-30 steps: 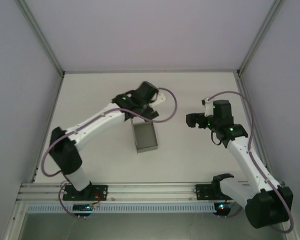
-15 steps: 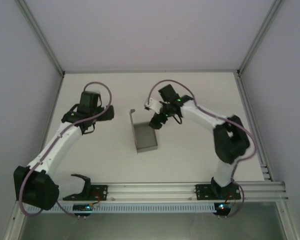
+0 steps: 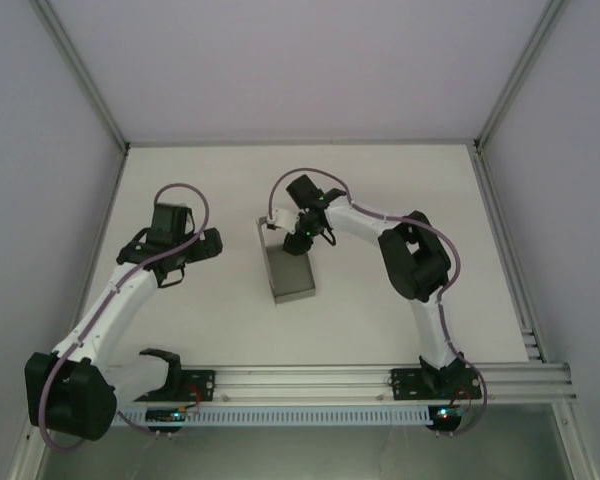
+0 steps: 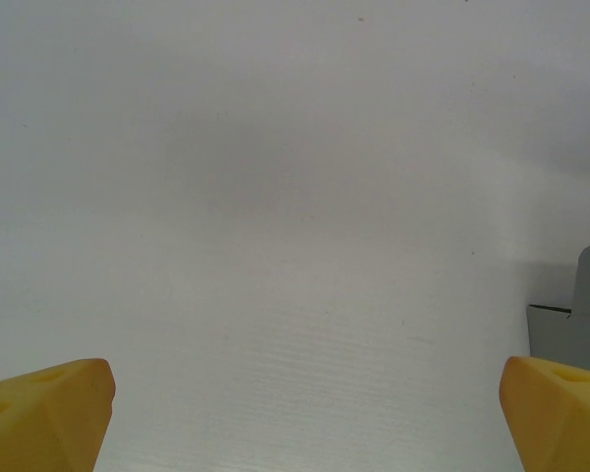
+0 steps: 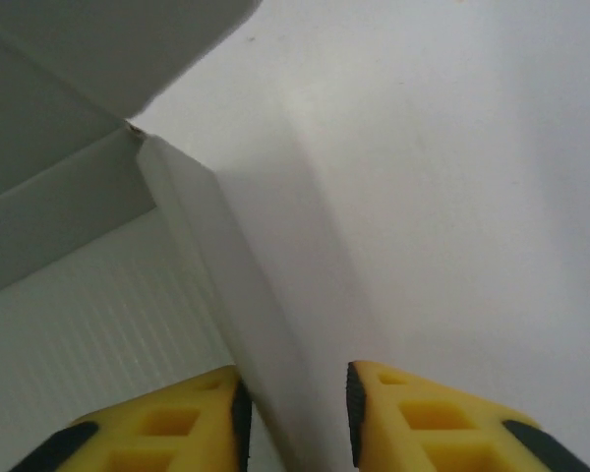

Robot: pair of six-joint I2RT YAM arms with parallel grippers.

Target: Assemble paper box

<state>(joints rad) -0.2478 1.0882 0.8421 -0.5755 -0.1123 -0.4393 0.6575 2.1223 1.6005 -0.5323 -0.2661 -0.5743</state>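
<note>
The paper box [image 3: 290, 275] is a small grey open-topped box in the middle of the table, with a flap [image 3: 264, 232] standing up at its far left corner. My right gripper [image 3: 298, 244] is down at the box's far right corner. In the right wrist view its jaws [image 5: 295, 379] straddle the right side wall [image 5: 226, 285], narrowed; the left pad lies against the wall and a small gap shows at the right pad. My left gripper [image 3: 212, 245] hovers left of the box, wide open with nothing in it [image 4: 305, 379]; the box's edge [image 4: 580, 324] shows at the right.
White table [image 3: 380, 300] enclosed by pale walls, with metal frame posts at the corners. An aluminium rail [image 3: 300, 380] carries both arm bases along the near edge. Bare surface lies on both sides of the box.
The left arm left the box and swung out to the left. The right arm reached across to the box's far right corner, and its jaws narrowed around the side wall.
</note>
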